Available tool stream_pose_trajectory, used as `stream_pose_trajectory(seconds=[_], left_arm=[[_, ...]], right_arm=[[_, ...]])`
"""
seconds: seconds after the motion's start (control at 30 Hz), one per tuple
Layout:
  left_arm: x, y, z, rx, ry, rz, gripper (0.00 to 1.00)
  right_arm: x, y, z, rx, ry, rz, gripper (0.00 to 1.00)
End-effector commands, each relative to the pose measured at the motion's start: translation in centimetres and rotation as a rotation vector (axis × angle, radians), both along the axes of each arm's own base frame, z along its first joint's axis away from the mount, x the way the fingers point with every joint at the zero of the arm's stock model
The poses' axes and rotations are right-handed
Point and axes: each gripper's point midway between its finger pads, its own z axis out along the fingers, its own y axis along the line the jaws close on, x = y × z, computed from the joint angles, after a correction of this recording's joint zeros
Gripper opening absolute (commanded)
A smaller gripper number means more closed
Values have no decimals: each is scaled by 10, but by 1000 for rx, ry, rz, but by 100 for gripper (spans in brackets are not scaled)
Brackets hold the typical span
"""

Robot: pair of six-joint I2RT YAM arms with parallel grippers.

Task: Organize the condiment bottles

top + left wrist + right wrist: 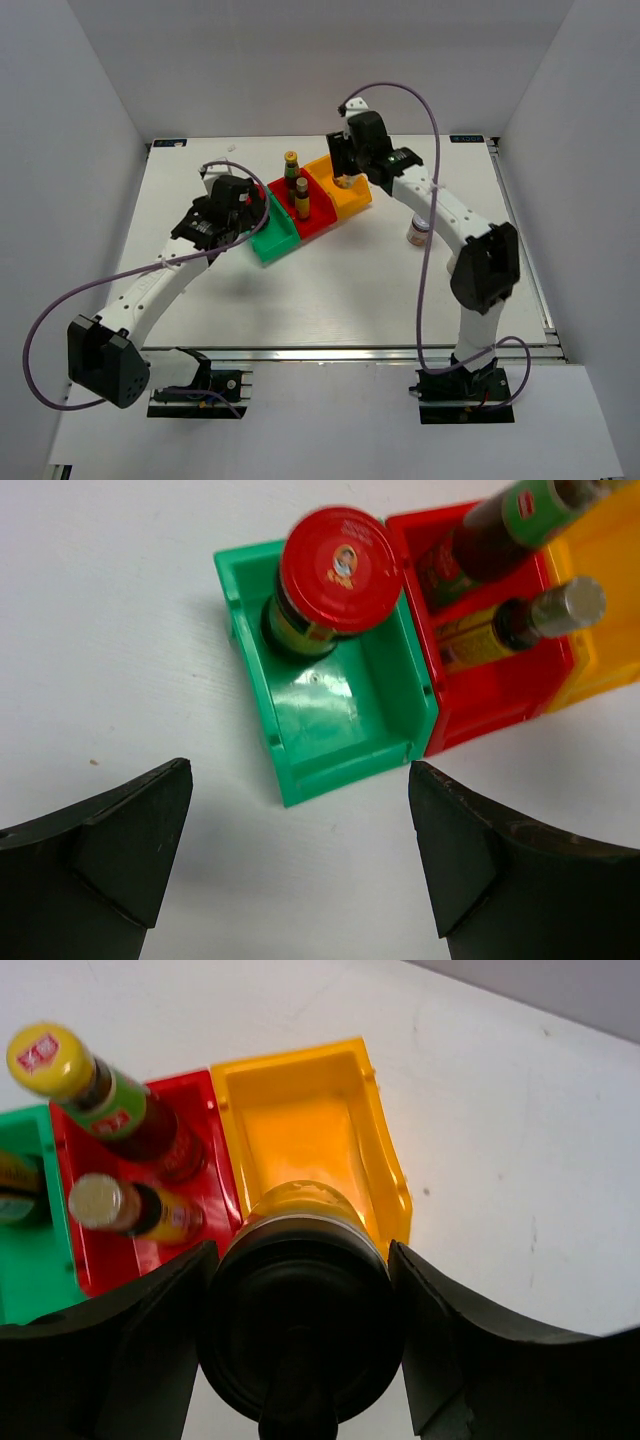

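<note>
Right wrist view is showing the right arm's fingers (480,1350) clamping the black-topped shaker (300,1330) from both sides, and the shaker is hanging upright over the near end of the orange bin (285,1060). Whether its base is touching the bin floor I cannot tell. The step in hand is looking like the set-down. Doing it well is meaning carrying the shaker a little farther over the bare floor of the orange bin, so the base is clearing the near rim, then lowering straight down without tilting. The fingers should be parting only once the base is resting flat. Setting it toward one end is probably leaving room for a second shaker. The red bin (185,1088) is touching the orange bin's side and is holding the yellow-capped sauce bottle (110,1100) and the slim bottle (130,1208), both tall, so any sideways shove on the orange bin is risking toppling them. The green bin (330,740), beyond the red one from the orange bin, is holding the red-capped jar (340,570), and the left arm's fingers (120,850) are hovering apart and empty there. The white-lidded jar (418,232) is standing on the desk (350,290), well apart from the orange bin, awaiting its turn.
</note>
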Motion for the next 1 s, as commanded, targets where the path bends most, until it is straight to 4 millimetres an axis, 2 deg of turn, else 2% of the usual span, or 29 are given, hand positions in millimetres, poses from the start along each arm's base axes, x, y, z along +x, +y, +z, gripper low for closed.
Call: stream_pose_trajectory(seconds=[0.0, 0.03, 0.07, 0.1, 0.17, 0.2, 0.27, 0.3, 0.33, 0.4, 0.47, 0.57, 0.6, 0.67, 0.77, 0.97], left_arm=[[17, 18, 9, -52, -53, 28, 98], [19, 23, 8, -60, -51, 39, 98], [23, 27, 9, -71, -57, 47, 98], [24, 31, 8, -76, -57, 56, 98], [26, 32, 9, -72, -69, 53, 98], [26, 33, 7, -66, -67, 56, 98], [27, 36, 5, -57, -66, 70, 98], [28, 38, 3, -50, -62, 78, 98], [29, 38, 1, -50, -58, 78, 98], [31, 37, -3, -48, -49, 73, 98], [33, 36, -5, -45, -54, 67, 98], [36, 35, -11, -44, -51, 61, 98], [36, 35, -12, -42, -48, 59, 98], [37, 34, -14, -38, -40, 54, 98], [36, 42, -17, -16, -34, 85, 98], [33, 42, -18, -19, -44, 89, 98]], right_arm=[[40, 17, 19, 30, -84, 41, 26], [47, 21, 19, 28, -94, 41, 26], [56, 22, 31, 32, -134, 34, 26], [67, 26, 21, 25, -139, 25, 26], [79, 30, 24, 33, -167, 15, 27], [86, 30, 11, 25, -157, 6, 28], [94, 32, 9, 31, -173, -2, 28], [99, 33, -1, 27, -169, -4, 28], [104, 35, 0, 41, -194, -10, 28], [109, 40, -14, 21, -196, 25, 28], [113, 45, -18, 30, -206, 35, 28], [121, 49, -38, 24, -196, 31, 29], [124, 51, -36, 30, -203, 31, 29], [128, 53, -45, 26, -203, 29, 33], [133, 52, -58, 11, -198, 16, 29], [137, 51, -78, 3, -176, -5, 34]])
